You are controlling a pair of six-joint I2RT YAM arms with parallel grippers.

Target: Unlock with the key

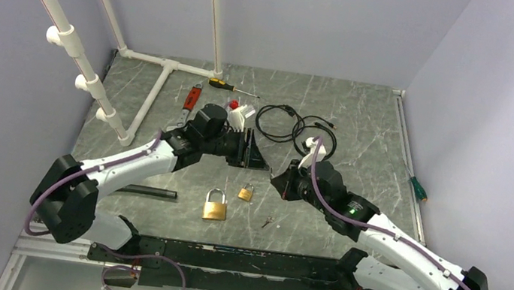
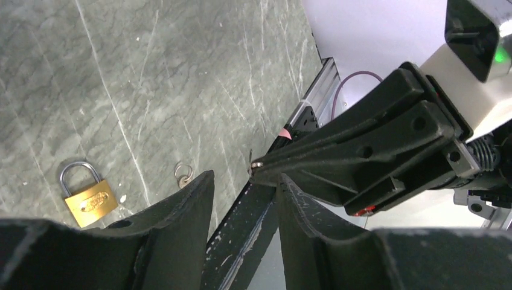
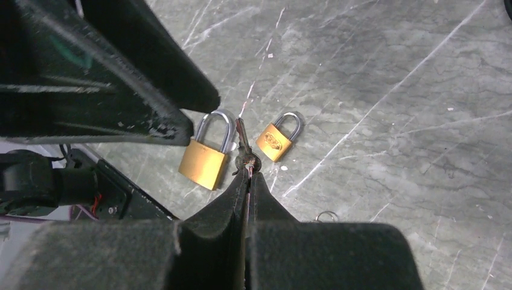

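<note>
A large brass padlock (image 1: 215, 206) and a small brass padlock (image 1: 246, 191) lie flat on the grey table. My right gripper (image 1: 280, 182) is shut on a key (image 3: 244, 148), held above the table; in the right wrist view its tip points between the large padlock (image 3: 205, 160) and the small padlock (image 3: 278, 140). My left gripper (image 1: 256, 156) is open and empty, held above the table just left of the right gripper. In the left wrist view its fingers (image 2: 193, 205) stand apart, with the key's tip (image 2: 256, 164) just beyond them.
A spare key on a ring (image 1: 267, 222) lies near the front rail. Black cables (image 1: 294, 126), a screwdriver (image 1: 232, 87), a red-handled tool (image 1: 190, 99), white pipes (image 1: 155, 89) and a black rod (image 1: 145, 191) also lie on the table.
</note>
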